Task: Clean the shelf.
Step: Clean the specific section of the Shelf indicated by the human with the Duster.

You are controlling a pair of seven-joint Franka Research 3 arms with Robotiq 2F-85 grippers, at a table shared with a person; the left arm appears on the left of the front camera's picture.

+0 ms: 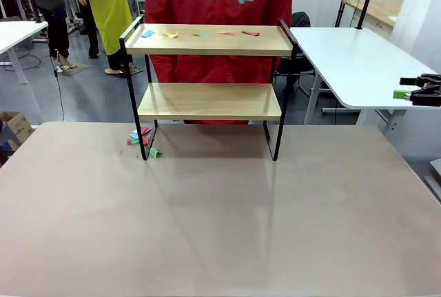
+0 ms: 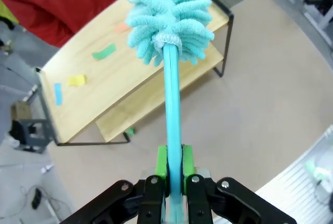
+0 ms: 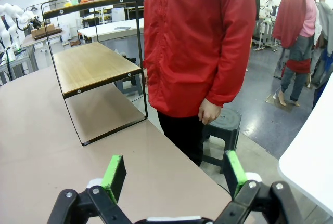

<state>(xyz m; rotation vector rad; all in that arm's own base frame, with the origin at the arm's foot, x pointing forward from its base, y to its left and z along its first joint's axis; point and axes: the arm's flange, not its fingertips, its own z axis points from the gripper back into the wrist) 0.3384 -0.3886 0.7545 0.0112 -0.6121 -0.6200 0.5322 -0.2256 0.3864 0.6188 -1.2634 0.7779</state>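
Left wrist view | my left fingers (image 2: 162, 161) are pinching the duster (image 2: 169, 11) handle above the shelf (image 2: 119, 78) (far-middle of the table (image 1: 207, 228)) | right fingers (image 3: 115, 174) are hanging spread | I'm aiming low, flat sweeps at the scraps (image 2: 104, 52).

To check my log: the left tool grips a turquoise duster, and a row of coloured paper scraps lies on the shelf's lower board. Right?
No: the scraps lie on the upper board of the shelf, as the front view shows. The left tool does grip the duster.
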